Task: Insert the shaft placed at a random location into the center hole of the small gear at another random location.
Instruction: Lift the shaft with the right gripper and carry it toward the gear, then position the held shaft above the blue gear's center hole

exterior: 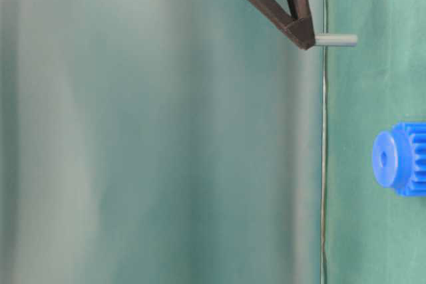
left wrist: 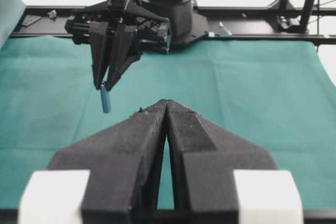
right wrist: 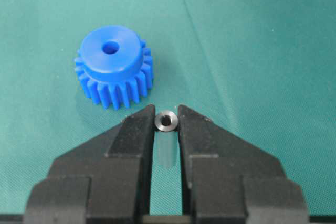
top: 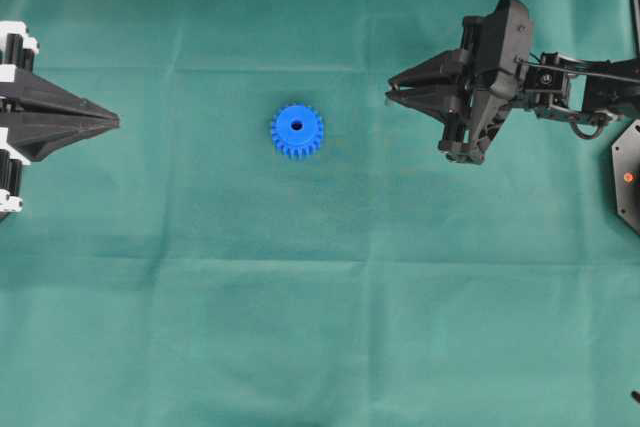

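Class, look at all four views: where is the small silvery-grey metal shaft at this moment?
The small silvery-grey metal shaft is pinched between the right claw fingertips, above the green cloth, apart from the bright blue plastic gear to its left in the overhead view.

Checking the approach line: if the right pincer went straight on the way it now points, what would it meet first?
Probably bare green cloth, not the small gear. The right pincer points mostly sideways, slanting somewhat down, holding the shaft off the table; the gear lies just off its line, though depth is uncertain.

Blue gear (top: 297, 130); grey shaft (exterior: 336, 40); green cloth (top: 300, 297); blk tools.
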`<state>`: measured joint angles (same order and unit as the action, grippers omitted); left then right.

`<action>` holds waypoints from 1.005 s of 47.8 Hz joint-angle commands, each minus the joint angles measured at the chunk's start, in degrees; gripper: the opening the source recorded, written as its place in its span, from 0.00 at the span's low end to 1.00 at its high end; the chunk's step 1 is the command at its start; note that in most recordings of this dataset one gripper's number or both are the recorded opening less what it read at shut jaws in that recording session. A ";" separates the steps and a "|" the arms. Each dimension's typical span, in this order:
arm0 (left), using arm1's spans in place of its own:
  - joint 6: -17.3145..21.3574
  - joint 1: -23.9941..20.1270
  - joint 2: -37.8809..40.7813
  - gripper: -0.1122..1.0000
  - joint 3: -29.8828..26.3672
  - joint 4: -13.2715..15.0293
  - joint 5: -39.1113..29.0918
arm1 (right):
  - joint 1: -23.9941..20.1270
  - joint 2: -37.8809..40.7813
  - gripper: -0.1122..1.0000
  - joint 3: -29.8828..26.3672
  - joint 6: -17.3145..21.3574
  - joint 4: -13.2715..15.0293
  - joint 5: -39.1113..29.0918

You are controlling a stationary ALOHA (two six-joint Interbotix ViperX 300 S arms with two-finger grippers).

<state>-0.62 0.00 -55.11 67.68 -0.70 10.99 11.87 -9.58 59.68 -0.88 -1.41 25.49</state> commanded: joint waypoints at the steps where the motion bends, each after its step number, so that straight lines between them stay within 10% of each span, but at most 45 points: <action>1: -0.09 -0.09 0.44 0.10 -1.23 -0.09 0.18 | -0.53 -0.35 0.22 -1.85 -0.70 0.00 0.35; 48: -0.18 0.00 0.44 0.10 -1.32 -0.09 0.18 | -5.45 16.79 0.22 -21.88 -1.14 0.26 -2.11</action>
<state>-0.70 0.00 -55.11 67.68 -0.70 10.90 6.50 7.91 39.20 -0.97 -1.32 23.20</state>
